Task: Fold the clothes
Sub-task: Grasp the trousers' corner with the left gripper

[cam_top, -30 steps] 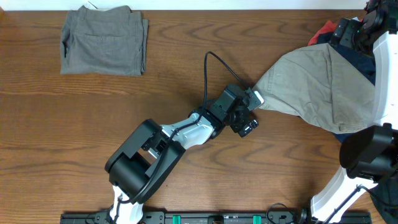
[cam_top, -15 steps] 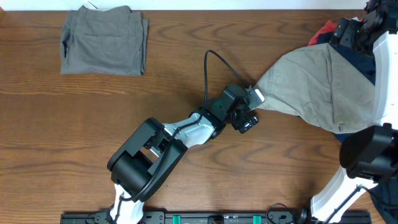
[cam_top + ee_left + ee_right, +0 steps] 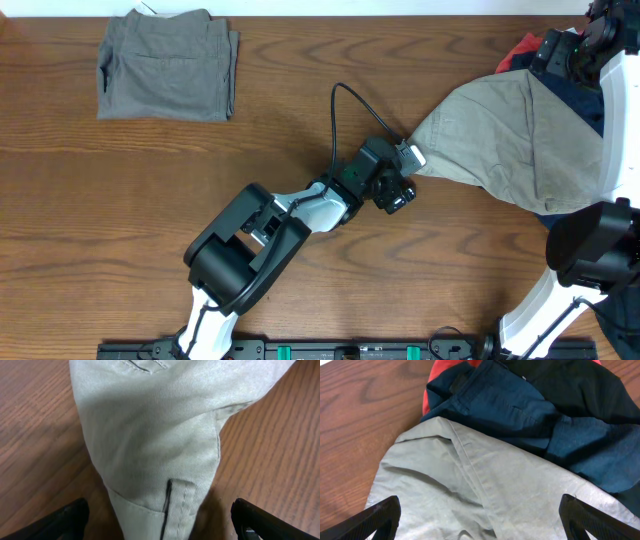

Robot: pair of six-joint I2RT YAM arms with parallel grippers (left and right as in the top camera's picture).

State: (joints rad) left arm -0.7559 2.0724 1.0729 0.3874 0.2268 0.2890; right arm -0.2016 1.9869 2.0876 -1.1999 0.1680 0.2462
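The pale khaki trousers (image 3: 510, 140) lie spread at the right of the table, with one pointed end reaching toward the middle. My left gripper (image 3: 409, 178) is at that end. In the left wrist view the trousers' tip (image 3: 150, 435) lies between the two black fingers (image 3: 65, 520), and my left gripper (image 3: 160, 527) stands open, clear of the cloth on both sides. My right gripper (image 3: 482, 520) hangs open above the khaki cloth (image 3: 485, 490), beside a navy garment (image 3: 520, 410), a red one (image 3: 437, 380) and a black one (image 3: 570, 380).
Folded grey-olive trousers (image 3: 168, 65) lie at the back left. The left arm's black cable (image 3: 335, 110) loops over the table's middle. The red garment (image 3: 520, 48) and the navy garment (image 3: 585, 100) are piled at the back right, near the right arm (image 3: 585, 250).
The left arm's lower links have swung a little to the right, while its gripper stays at the trousers' tip. The right arm and the clothes have not moved.
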